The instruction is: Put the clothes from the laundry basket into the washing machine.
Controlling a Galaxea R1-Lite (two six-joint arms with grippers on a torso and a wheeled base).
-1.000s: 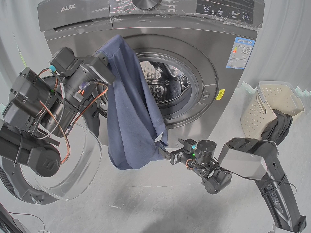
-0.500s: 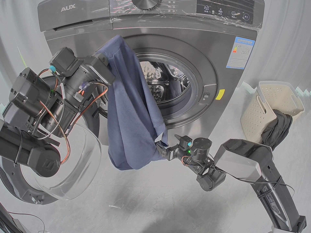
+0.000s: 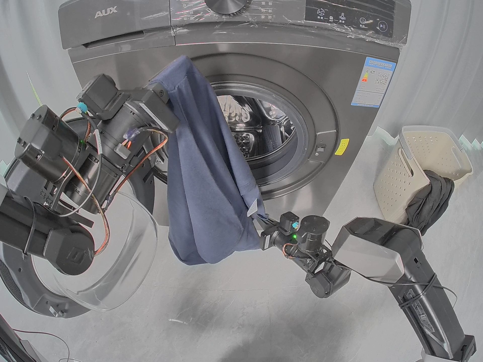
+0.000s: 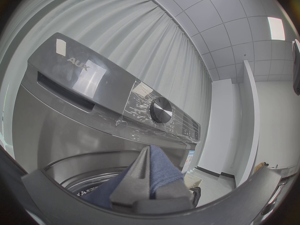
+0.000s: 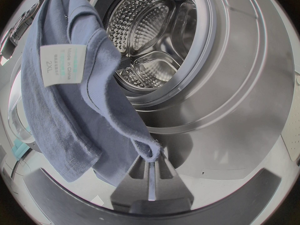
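The shirt (image 3: pixel 206 167), likely light and limp, hung over the 9 o'clock side of the washer (image 3: pixel 322 71) mouth, the left gripper (image 4: pixel 150 172) closed on its top at 11 o'clock, the right gripper (image 5: pixel 152 167) pinching its edge below the mouth, both seemingly sound holds.

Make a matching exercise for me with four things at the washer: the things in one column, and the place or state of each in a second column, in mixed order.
Things
1. shirt
2. black garment
3. door
4. basket

Places or states
A. stands to the right of the washer
B. held up before the drum by the left gripper and the right gripper
C. swung open, at the washer's left
D. hangs over the basket's rim

Pairs: 1-B, 2-D, 3-C, 4-A
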